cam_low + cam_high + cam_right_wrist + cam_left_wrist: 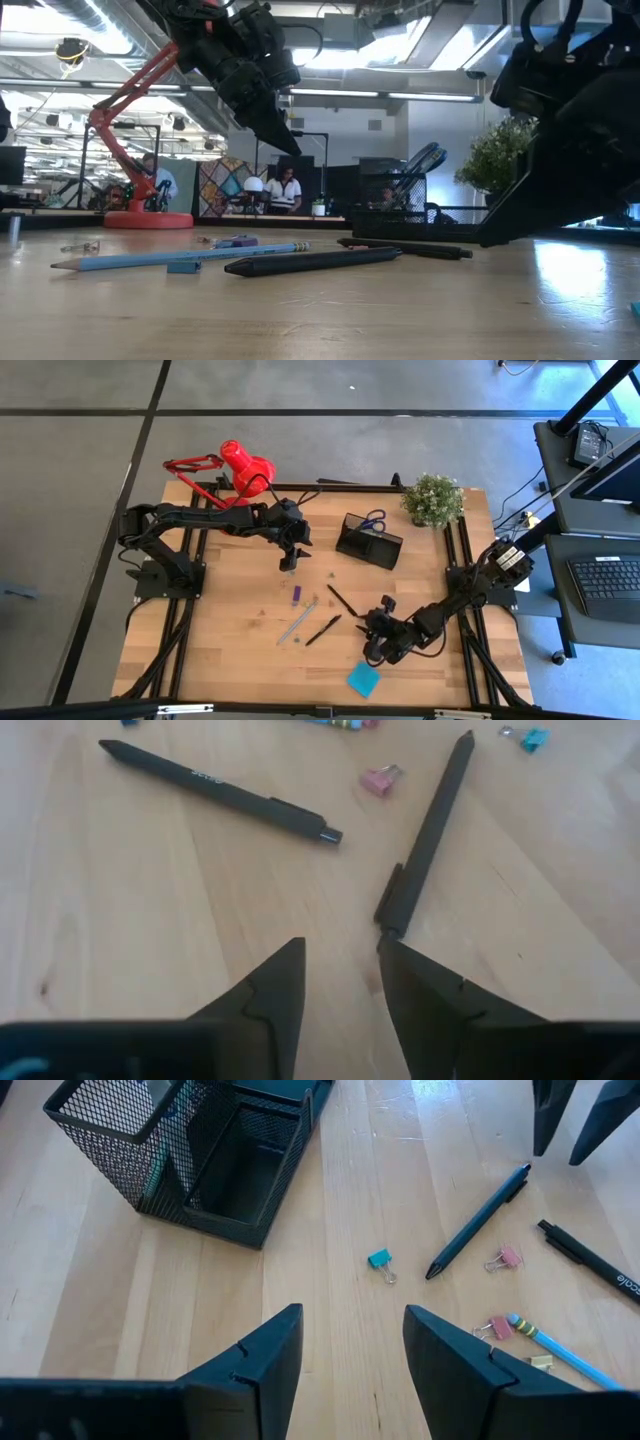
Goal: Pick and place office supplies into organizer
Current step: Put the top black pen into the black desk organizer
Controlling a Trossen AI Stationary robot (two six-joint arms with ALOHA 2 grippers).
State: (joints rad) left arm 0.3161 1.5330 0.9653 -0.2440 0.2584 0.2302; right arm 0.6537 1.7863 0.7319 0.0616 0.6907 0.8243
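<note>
Two thin black pens (340, 600) (323, 630), a pencil (298, 622), a purple marker (296, 594) and small binder clips (381, 1261) lie flat on the wooden table. A teal sticky pad (363, 680) lies near the front edge. The black mesh organizer (369, 540) stands at the back with blue-handled scissors (374, 518) upright in it. My right gripper (340, 955) is open and low over the table, with the near end (392, 920) of one pen right before one fingertip. My left gripper (350, 1330) hovers open above the table, left of the organizer (190, 1160). My right gripper comes in slanting down from the table's right side. One fingertip (400, 960) stands right at the near end of the black pen, which lies flat on the table. I cannot tell whether it touches the pen. Nothing is between the fingers.
A red desk lamp (240, 465) stands at the back left and a potted plant (433, 500) at the back right corner. Bare wood lies along the left and front left of the table (200, 650). People show in the room beyond the table.
</note>
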